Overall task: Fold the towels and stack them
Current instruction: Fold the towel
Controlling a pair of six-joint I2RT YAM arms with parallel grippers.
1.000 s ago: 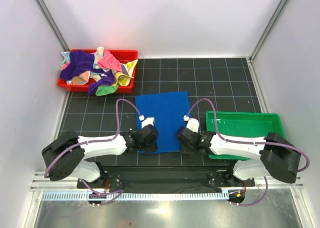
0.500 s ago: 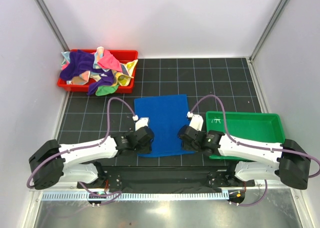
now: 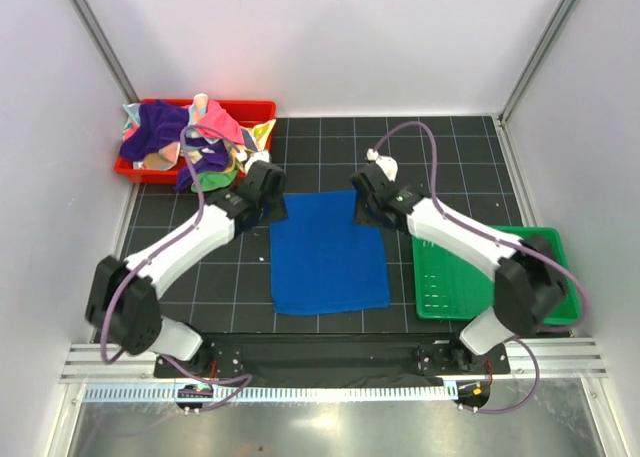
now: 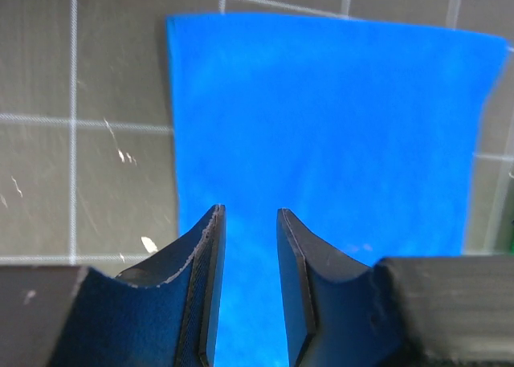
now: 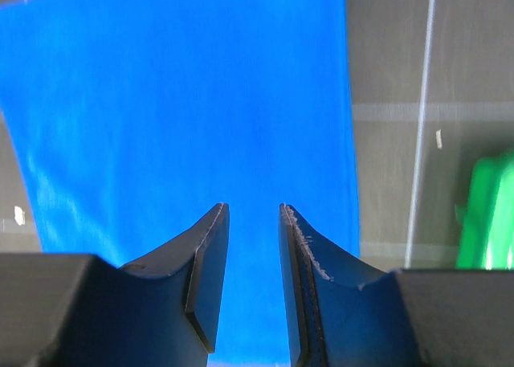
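Note:
A royal blue towel (image 3: pixel 328 257) lies flat on the black gridded mat in the middle of the table. My left gripper (image 3: pixel 272 209) hovers at its far left corner and my right gripper (image 3: pixel 362 209) at its far right corner. In the left wrist view the left gripper (image 4: pixel 249 210) has its jaws apart, with only the blue towel (image 4: pixel 321 126) showing below the gap. The right gripper (image 5: pixel 254 206) is open the same way above the blue towel (image 5: pixel 185 102). More towels (image 3: pixel 185 137), purple, pink and yellow among them, are heaped at the back left.
The heap lies in a red tray (image 3: pixel 262 107) at the back left, close to my left arm. A green tray (image 3: pixel 480 277) stands right of the blue towel, its edge (image 5: pixel 486 214) showing in the right wrist view. White walls enclose the table on three sides.
Both arms have reached from the towel's near corners out to its far corners. Both sets of jaws have spread wider. The towel lies slightly closer to the arms and flatter.

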